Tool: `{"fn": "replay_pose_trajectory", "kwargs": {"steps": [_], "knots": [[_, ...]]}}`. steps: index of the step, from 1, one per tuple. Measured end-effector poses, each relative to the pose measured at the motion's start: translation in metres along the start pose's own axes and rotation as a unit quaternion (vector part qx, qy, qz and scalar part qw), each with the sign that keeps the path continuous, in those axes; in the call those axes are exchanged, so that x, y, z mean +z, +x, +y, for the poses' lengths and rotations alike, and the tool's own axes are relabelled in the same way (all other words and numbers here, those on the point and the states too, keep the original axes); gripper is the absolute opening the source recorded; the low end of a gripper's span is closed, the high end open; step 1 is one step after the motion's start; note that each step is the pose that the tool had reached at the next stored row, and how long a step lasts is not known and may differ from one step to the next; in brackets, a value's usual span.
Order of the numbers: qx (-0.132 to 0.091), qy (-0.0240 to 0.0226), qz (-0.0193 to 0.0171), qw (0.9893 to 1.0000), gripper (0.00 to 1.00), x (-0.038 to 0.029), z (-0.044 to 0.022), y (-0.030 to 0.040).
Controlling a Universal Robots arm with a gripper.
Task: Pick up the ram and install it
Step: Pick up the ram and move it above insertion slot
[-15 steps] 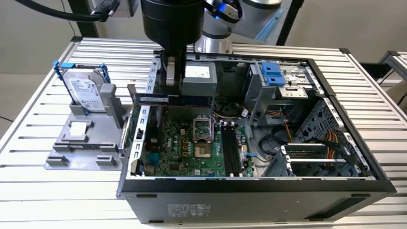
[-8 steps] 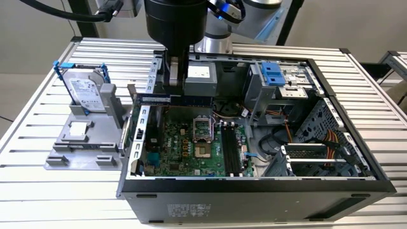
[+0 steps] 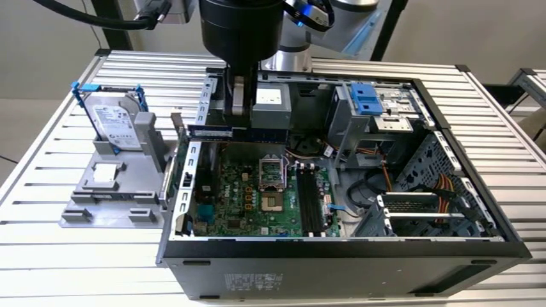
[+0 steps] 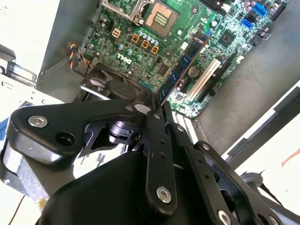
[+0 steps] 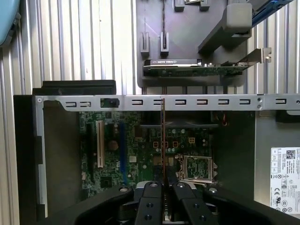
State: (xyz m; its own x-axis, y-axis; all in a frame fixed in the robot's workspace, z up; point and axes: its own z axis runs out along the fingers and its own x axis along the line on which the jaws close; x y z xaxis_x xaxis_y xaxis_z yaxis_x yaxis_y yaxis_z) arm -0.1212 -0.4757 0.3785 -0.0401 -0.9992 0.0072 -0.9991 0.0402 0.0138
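Note:
My gripper point(image 3: 241, 120) is shut on the ram point(image 3: 256, 133), a long thin dark blue stick. It hangs level above the back part of the green motherboard point(image 3: 247, 195) inside the open computer case point(image 3: 341, 252). In the second wrist view the ram point(image 4: 185, 61) juts out from the black fingertips point(image 4: 154, 112) over the board. In the first wrist view the ram point(image 5: 162, 136) shows edge-on as a thin line rising from the gripper point(image 5: 163, 186). The black memory slots point(image 3: 309, 198) lie on the board, toward the exterior view's right of the held stick.
A silver hard drive with blue handles point(image 3: 115, 125) stands in a grey fixture point(image 3: 111, 192) at the exterior view's left of the case. A graphics card point(image 5: 192, 69) rests on that fixture. The case's metal rail point(image 5: 140, 101), drive cage point(image 3: 375, 105) and cables point(image 3: 444, 188) surround the board.

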Motion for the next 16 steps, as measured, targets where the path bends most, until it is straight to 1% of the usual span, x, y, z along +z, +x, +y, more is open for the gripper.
{"fn": "replay_pose_trajectory", "kwargs": {"steps": [16], "knots": [[0.000,0.0000,0.0000,1.0000,0.00,-0.0001,-0.0088,-0.0003]]}}
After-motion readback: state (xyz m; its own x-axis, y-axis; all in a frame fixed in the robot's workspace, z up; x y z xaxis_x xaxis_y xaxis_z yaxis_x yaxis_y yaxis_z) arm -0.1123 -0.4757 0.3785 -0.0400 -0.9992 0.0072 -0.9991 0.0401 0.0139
